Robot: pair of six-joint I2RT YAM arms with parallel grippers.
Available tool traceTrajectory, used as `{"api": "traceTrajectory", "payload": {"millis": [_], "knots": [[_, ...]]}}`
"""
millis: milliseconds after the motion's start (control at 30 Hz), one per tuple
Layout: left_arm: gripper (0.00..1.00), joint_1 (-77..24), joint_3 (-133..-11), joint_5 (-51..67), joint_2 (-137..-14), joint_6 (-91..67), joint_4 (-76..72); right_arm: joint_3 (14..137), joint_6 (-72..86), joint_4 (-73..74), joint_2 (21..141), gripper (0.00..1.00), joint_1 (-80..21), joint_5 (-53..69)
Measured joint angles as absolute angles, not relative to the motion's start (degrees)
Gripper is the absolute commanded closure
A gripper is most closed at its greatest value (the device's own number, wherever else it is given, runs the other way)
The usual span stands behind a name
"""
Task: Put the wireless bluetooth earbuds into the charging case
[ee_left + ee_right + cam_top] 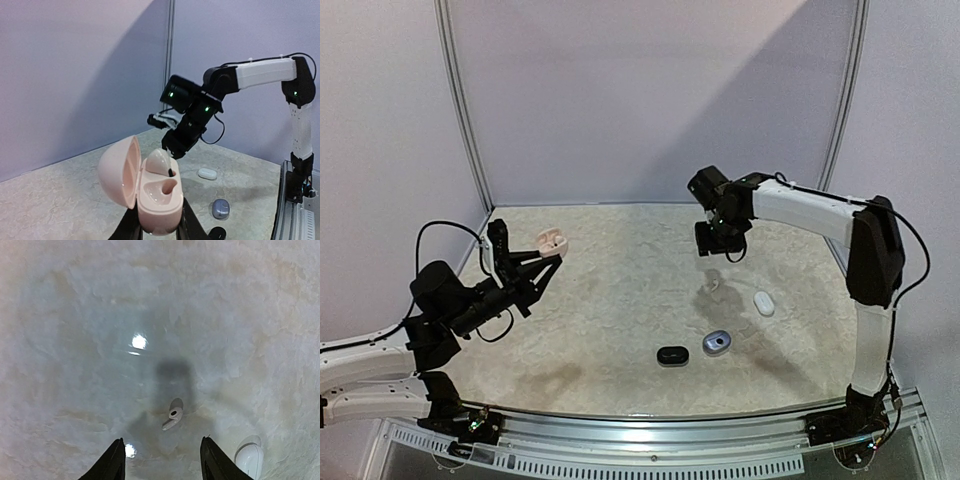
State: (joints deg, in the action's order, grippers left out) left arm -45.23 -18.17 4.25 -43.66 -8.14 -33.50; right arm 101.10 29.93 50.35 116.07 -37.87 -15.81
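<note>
Charging case [156, 202] open, pinched in raised left gripper [160, 226], right gripper [162, 441] spread, hanging over earbud [173, 419]

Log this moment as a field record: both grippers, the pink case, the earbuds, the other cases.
left gripper: shut on pink case, held off the table
pink case: lid open, near socket empty
seated earbud: in far socket
right gripper: open, empty, above loose earbud
loose earbud: lying on table
other cases: white case, grey case, black case, all closed, on table
</note>
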Motion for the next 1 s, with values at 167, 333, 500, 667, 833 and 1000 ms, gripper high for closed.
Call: {"api": "traceTrajectory", "payload": {"millis": [167, 333, 500, 667, 833, 1000], "knots": [[1.0, -45.2, -17.7, 4.3, -42.6, -8.1, -33.1, 101.9, 29.9, 53.8, 123.5, 0.48, -35.4, -13.3], [1.0, -45.2, -17.5, 4.3, -42.2, -8.1, -32.9, 103.2, 29.9, 54.3, 127.1, 0.5, -33.5, -11.6], [1.0, -45.2, -17.2, 4.3, -42.2, -8.1, -32.5, 103.9, 29.8, 54.1, 129.0, 0.56, -33.4, -9.8], [1.0, -45.2, -17.2, 4.3, -42.2, -8.1, -32.2, 104.5, 29.8, 54.0, 130.7, 0.67, -33.4, -9.1], [1.0, -45.2, -17.2, 4.3, -42.2, -7.9, -32.2, 105.0, 29.7, 54.0, 131.5, 0.74, -33.4, -8.7], [1.0, -45.2, -17.2, 4.3, -42.2, -7.7, -32.2, 105.2, 29.5, 54.0, 131.6, 0.76, -33.4, -8.2]]}}
